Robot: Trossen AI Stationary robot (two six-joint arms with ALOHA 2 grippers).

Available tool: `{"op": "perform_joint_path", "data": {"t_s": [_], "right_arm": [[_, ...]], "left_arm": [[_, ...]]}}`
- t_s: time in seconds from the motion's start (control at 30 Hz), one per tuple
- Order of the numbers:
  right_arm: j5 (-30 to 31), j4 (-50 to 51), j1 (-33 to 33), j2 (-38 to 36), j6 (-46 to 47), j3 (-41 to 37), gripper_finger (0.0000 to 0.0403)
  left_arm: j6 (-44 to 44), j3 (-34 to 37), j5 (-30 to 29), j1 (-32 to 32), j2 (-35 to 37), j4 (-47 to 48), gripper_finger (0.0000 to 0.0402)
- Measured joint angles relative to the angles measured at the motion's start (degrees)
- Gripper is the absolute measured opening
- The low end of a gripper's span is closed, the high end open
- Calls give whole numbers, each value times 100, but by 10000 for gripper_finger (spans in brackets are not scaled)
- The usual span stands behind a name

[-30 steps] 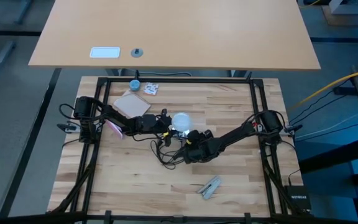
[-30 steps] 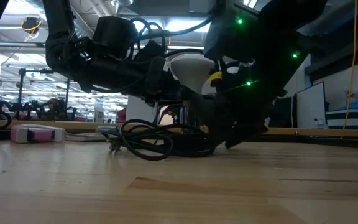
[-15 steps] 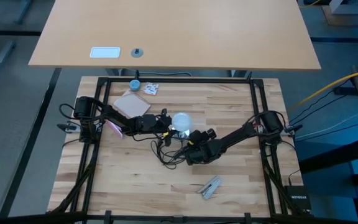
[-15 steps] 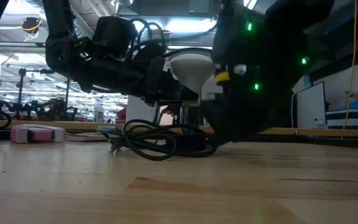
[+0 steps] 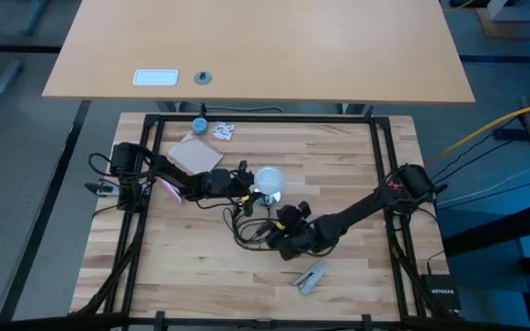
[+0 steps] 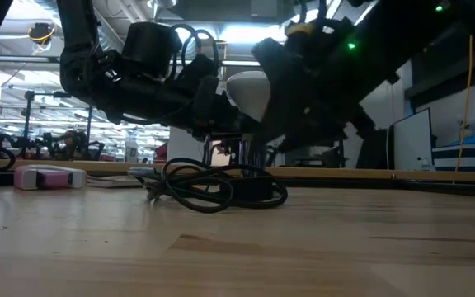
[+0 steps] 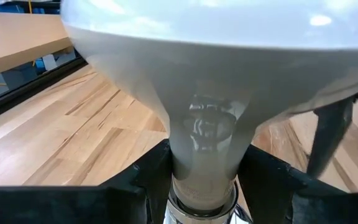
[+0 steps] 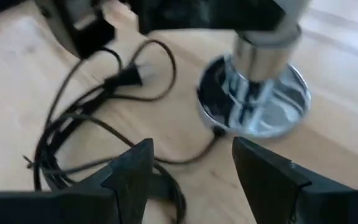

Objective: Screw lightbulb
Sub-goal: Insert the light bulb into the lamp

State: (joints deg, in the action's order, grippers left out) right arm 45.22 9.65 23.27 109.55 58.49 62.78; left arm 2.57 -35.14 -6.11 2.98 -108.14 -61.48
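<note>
The frosted-white lightbulb (image 5: pixel 268 178) stands upright, globe up, on the post of a shiny silver lamp base (image 8: pixel 253 102) near the table's middle. My left gripper (image 5: pixel 246 184) reaches in from the left and is shut on the bulb. A black cord (image 5: pixel 247 223) runs from the base and lies in loops on the wood. My right gripper (image 5: pixel 281 237) hovers open nearer the front edge, slanting down toward the cord and base, with nothing between its fingers (image 8: pixel 132 171). My left gripper pinches the bulb's narrow neck (image 7: pixel 204 155) between its two fingers (image 7: pixel 146 179), just above the metal collar. The fingers come nearly level from the table's left. The bulb sits upright with its wide globe (image 7: pixel 216 56) above the fingers, clear of the table.
A pink-and-white block (image 5: pixel 169 188) lies by the left arm. A brown card (image 5: pixel 196 154), a blue cap (image 5: pixel 199 125) and a small white packet (image 5: pixel 224 131) lie at the far left. A grey metal piece (image 5: pixel 310 277) lies near the front edge. Black frame rails (image 5: pixel 155 138) border the table.
My right gripper has drawn back from the lamp toward the table's near edge, risen off the table and tipped to a shallower slant, staying open. The bulb and my left gripper have kept still.
</note>
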Motion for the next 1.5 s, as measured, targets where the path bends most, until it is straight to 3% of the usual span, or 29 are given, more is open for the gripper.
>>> {"op": "perform_joint_path", "data": {"t_s": [0.13,0.4,0.53,0.97,1.5], "right_arm": [[-26,-369,-173,219,-323,7,225],[-884,-443,-632,734,-107,23,225],[-871,-364,-698,820,1,41,225],[-544,764,-709,805,792,48,225],[589,1876,-926,838,973,4,225]], "left_arm": [[0,0,7,0,-2,-42,157],[0,0,6,2,-2,-56,157],[-2,-2,-8,1,0,-42,157],[-158,-19,-13,2,24,197,157],[-122,-15,-48,7,17,201,157]]}}
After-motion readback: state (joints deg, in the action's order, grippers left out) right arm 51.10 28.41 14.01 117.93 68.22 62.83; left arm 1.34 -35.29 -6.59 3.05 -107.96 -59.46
